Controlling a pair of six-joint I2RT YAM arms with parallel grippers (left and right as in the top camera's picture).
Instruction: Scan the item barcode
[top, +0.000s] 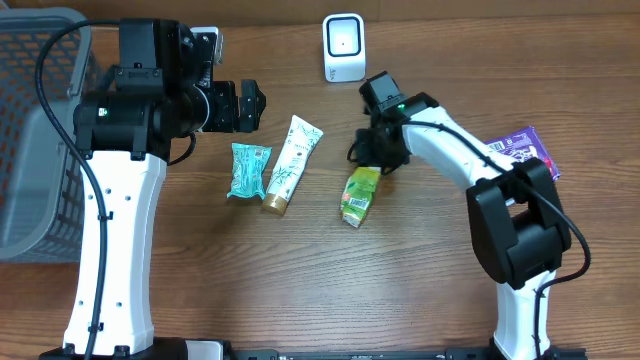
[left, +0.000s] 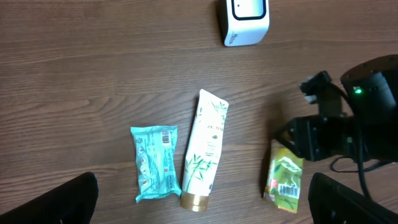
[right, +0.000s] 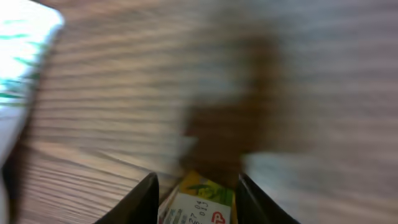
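A green juice carton (top: 361, 195) lies on the wood table, and its barcode (left: 288, 190) faces up in the left wrist view. My right gripper (top: 374, 163) is down at the carton's far end. In the right wrist view its two fingers press on either side of the carton (right: 202, 202), so the right gripper (right: 198, 180) is shut on it; that view is blurred. A white scanner (top: 343, 47) stands at the back centre. My left gripper (top: 250, 105) hovers high at the left, open and empty, with its fingers (left: 62, 199) at the frame's bottom corners.
A teal packet (top: 248, 170) and a white tube with a gold cap (top: 292, 163) lie left of the carton. A purple packet (top: 525, 150) lies at the right, partly under the right arm. A grey basket (top: 30, 150) stands at the left edge.
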